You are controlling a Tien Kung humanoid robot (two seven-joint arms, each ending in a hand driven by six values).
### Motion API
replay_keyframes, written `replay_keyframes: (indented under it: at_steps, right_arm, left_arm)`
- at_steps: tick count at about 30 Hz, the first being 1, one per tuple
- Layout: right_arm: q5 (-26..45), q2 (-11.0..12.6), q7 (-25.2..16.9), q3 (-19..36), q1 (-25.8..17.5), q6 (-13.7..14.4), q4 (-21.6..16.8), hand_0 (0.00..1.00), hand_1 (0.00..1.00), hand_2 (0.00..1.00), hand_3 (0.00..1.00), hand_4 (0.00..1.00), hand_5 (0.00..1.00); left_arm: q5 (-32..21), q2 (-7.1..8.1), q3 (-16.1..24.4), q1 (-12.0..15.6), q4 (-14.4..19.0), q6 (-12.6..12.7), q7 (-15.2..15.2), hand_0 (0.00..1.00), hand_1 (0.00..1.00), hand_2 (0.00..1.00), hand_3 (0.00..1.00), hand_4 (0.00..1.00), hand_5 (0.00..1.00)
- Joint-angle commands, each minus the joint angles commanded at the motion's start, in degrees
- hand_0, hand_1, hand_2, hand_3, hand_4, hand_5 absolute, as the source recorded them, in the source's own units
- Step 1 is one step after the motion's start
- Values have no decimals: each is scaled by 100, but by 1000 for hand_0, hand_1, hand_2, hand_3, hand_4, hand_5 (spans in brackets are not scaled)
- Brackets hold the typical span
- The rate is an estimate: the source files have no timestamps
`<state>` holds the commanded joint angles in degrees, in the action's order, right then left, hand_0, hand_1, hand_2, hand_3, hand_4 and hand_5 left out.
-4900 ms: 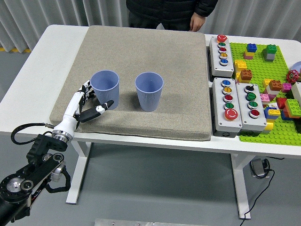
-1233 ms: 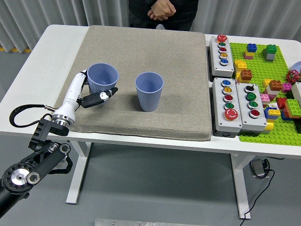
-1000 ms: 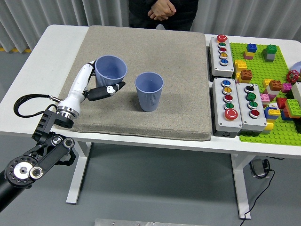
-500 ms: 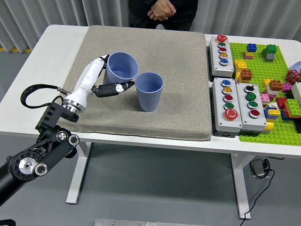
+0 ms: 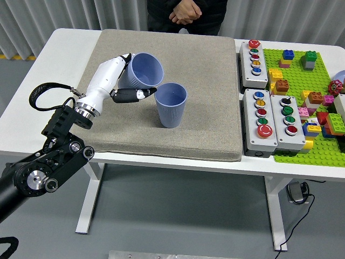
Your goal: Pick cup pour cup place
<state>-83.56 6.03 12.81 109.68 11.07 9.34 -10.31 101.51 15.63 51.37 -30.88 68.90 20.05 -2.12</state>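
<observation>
Over grey felt mat (image 5: pixel 205 97) | left hand (image 5: pixel 116 81) clamped round ribbed blue plastic cup (image 5: pixel 144 70), tilted toward upright second cup (image 5: pixel 171 105)

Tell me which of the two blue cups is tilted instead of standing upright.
The left cup, held by the left robot hand and tipped toward the other cup, which stands upright on the grey mat.

The left robot hand (image 5: pixel 119 81) grips a blue cup (image 5: pixel 144 70), lifted off the grey mat (image 5: pixel 205 81) and tilted so its mouth faces right, just above and left of a second blue cup (image 5: pixel 171 104) standing upright on the mat. On the right of the white worktop (image 5: pixel 64 48) sit button boxes (image 5: pixel 267 97) and a green brick plate (image 5: pixel 307 97). A person's clasped hands (image 5: pixel 185 11) show at the far edge.
</observation>
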Motion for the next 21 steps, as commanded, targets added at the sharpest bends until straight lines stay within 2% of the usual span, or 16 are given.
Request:
replay_keyframes:
  at_steps: [11, 21]
  right_arm:
    - [-2, 2, 1, 3, 8, 2, 0, 694, 615, 589, 590, 2, 245]
    - [17, 11, -4, -6, 26, 6, 0, 694, 615, 590, 590, 2, 241]
  left_arm:
    - [567, 39, -104, -171, 12, -20, 176, 581, 527, 528, 553, 817, 234]
    - [1405, 65, -248, -340, 38, -15, 395, 579, 531, 528, 555, 823, 246]
